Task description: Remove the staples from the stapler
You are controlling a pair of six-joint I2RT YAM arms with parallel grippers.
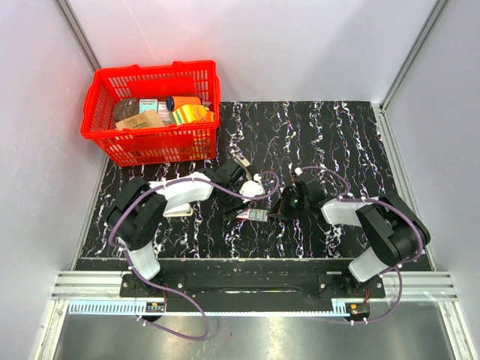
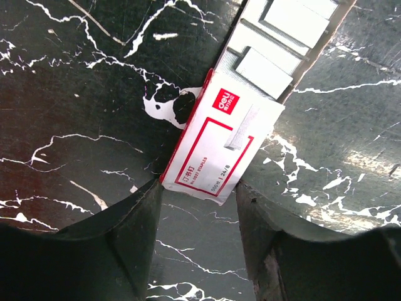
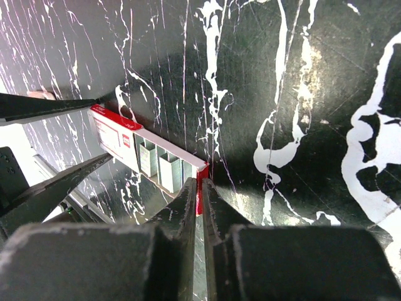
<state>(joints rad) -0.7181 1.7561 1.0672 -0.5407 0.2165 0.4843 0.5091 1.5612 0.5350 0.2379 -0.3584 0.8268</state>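
Observation:
A small red-and-white staple box [image 2: 213, 144] lies between my two grippers, its inner tray pulled partway out so that rows of silvery staples [image 3: 164, 168] show. My left gripper [image 2: 199, 185] straddles the sleeve end, with both fingertips against the box's sides. My right gripper [image 3: 201, 182] is shut on the red end flap of the tray. In the top view the box [image 1: 251, 214] sits mid-table between the left gripper [image 1: 237, 204] and the right gripper [image 1: 274, 213]. A slim black and silvery piece, apparently the stapler [image 1: 241, 162], lies just behind the left wrist, with no gripper on it.
A red basket [image 1: 154, 71] holding several packets stands at the back left. A small white piece [image 1: 253, 187] lies beside the left wrist. The black marbled mat [image 1: 330, 142] covers the table, and grey walls close in both sides.

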